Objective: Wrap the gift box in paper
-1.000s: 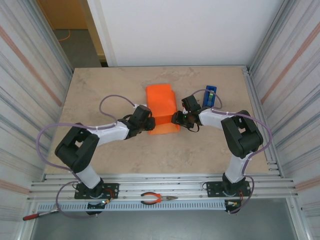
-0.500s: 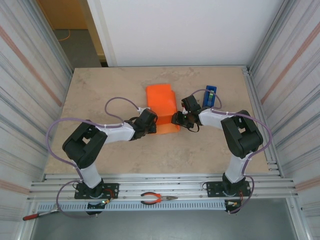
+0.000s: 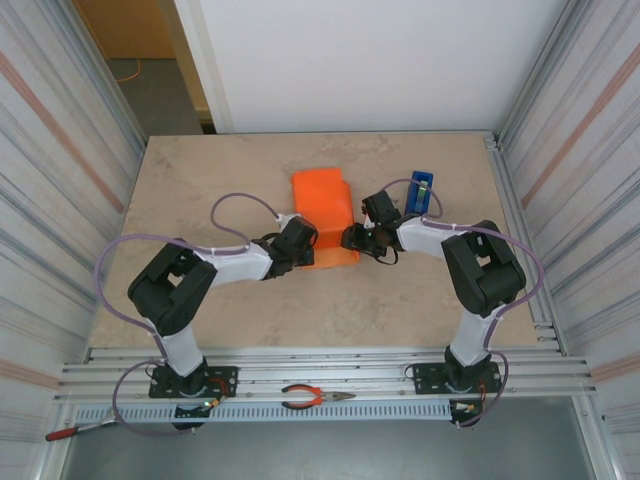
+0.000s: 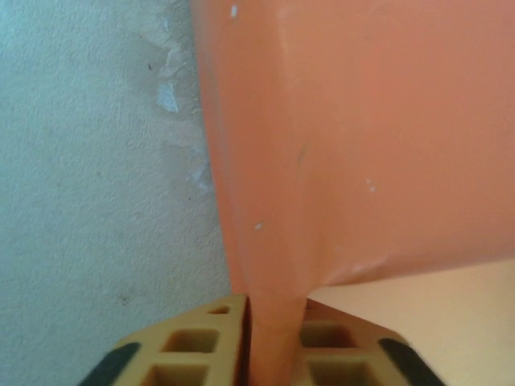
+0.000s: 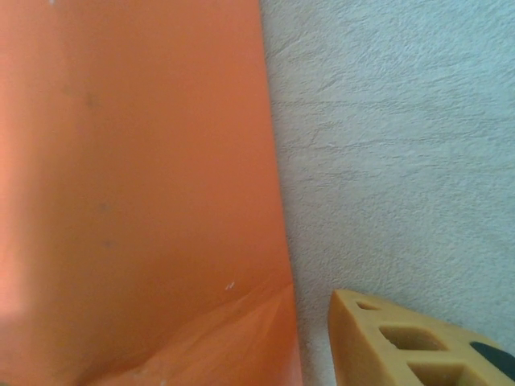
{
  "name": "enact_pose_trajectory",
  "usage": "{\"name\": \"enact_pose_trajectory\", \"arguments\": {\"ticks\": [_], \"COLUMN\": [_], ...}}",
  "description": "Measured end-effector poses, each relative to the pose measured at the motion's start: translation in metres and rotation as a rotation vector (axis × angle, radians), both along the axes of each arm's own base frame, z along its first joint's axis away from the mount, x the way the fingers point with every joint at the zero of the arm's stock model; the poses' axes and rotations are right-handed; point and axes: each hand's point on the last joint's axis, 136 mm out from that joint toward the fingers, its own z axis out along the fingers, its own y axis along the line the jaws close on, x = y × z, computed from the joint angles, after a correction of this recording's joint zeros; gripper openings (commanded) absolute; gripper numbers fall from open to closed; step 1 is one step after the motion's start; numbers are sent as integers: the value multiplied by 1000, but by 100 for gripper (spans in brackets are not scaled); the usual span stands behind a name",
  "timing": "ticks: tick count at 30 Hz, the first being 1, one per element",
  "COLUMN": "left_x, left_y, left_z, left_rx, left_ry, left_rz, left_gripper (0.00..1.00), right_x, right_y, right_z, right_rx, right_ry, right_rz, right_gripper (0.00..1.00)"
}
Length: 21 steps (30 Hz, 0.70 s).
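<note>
The orange paper (image 3: 323,212) lies folded over in the middle of the table, and the gift box is hidden under it. My left gripper (image 3: 304,254) is at the paper's near left corner. In the left wrist view it (image 4: 273,314) is shut on a pinched fold of the paper (image 4: 362,145), which rises from between the yellow fingers (image 4: 197,334). My right gripper (image 3: 351,238) sits at the paper's right edge. One yellow finger (image 5: 402,342) rests on bare table, a gap away from the paper (image 5: 145,185). The other finger is hidden by the sheet.
A blue tape dispenser (image 3: 421,191) stands just behind the right arm's wrist. Orange-handled pliers (image 3: 315,397) lie on the rail in front of the table. Ribbed walls close in both sides, and beige tabletop (image 3: 220,170) shows around the paper.
My left gripper stayed at the paper's near left corner and closed on a fold of it. The right gripper barely moved.
</note>
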Motion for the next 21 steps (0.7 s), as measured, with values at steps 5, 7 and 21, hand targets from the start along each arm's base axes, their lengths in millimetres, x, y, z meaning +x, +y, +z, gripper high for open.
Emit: {"name": "enact_pose_trajectory", "arguments": {"ticks": [5, 7, 21], "left_x": [0, 0, -2], "left_y": [1, 1, 3], "left_z": [-2, -4, -10], "left_rx": [13, 17, 48], "left_ry": [-4, 0, 14], "left_rz": [7, 7, 11], "left_gripper": [12, 12, 12], "right_x": [-2, -3, -22], "right_y": [0, -1, -12], "right_z": [8, 15, 22], "right_rx": [3, 8, 0], "right_ry": [-7, -18, -26], "right_rz": [2, 2, 21], "right_gripper": [58, 59, 47]}}
